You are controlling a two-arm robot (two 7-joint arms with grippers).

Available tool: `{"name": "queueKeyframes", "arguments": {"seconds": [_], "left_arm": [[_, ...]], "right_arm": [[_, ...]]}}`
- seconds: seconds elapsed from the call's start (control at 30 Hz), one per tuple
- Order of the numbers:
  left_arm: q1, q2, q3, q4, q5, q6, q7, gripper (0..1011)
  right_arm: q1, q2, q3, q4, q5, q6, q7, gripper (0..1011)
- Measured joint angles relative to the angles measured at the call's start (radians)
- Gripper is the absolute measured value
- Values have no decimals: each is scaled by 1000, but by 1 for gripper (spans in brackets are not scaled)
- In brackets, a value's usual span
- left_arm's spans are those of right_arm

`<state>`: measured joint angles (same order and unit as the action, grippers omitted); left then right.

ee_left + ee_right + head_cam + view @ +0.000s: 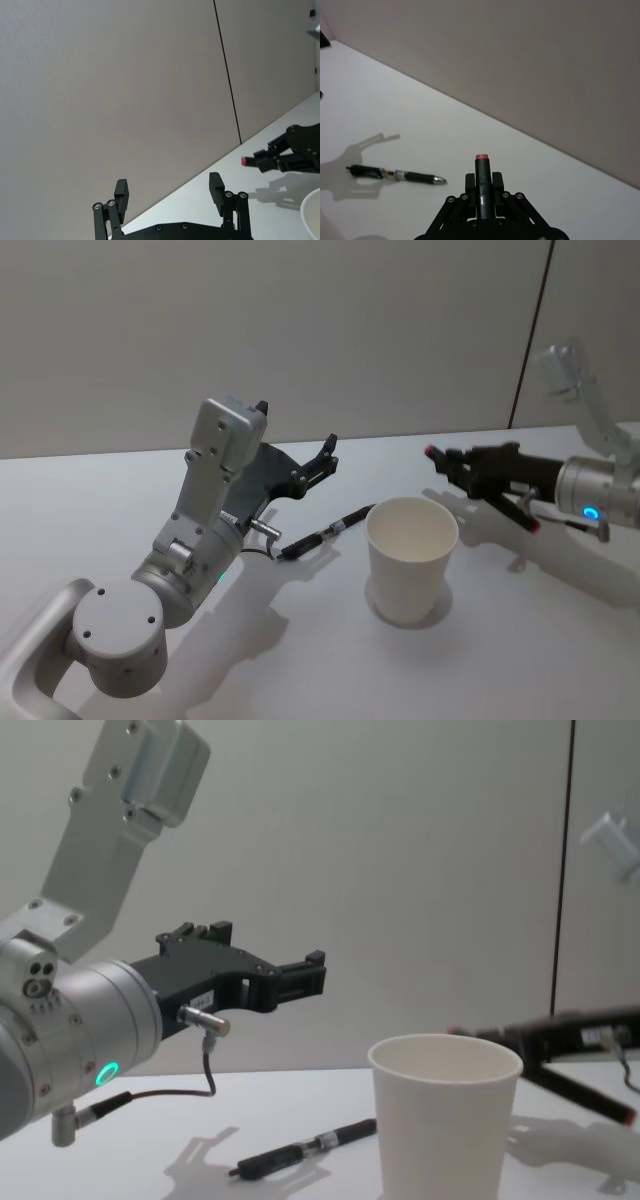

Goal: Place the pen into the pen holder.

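A white paper cup, the pen holder (410,558) (445,1120), stands upright on the white table (120,500). My right gripper (450,462) (482,180) (530,1038) hovers above the table to the right of the cup's rim, shut on a black pen with a red end (430,451) (481,165) that pokes out past its fingers. A second black pen with a silver tip (325,533) (395,174) (305,1148) lies flat on the table just left of the cup. My left gripper (325,455) (169,189) (310,975) hangs open and empty above and behind that lying pen.
A grey wall with a dark vertical seam (530,335) rises behind the table's far edge. A cable (205,1070) loops down from the left wrist. Bare tabletop spreads in front of and to the right of the cup.
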<state>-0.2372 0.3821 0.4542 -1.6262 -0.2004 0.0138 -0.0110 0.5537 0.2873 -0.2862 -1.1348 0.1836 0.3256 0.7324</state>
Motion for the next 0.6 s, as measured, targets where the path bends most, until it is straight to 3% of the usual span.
{"name": "queueKeyframes", "arguments": {"seconds": [0.6], "left_arm": [[0, 0, 0, 0, 0, 0, 0, 1001]], "right_arm": [[11, 5, 38, -127, 192, -176, 18, 187]]}}
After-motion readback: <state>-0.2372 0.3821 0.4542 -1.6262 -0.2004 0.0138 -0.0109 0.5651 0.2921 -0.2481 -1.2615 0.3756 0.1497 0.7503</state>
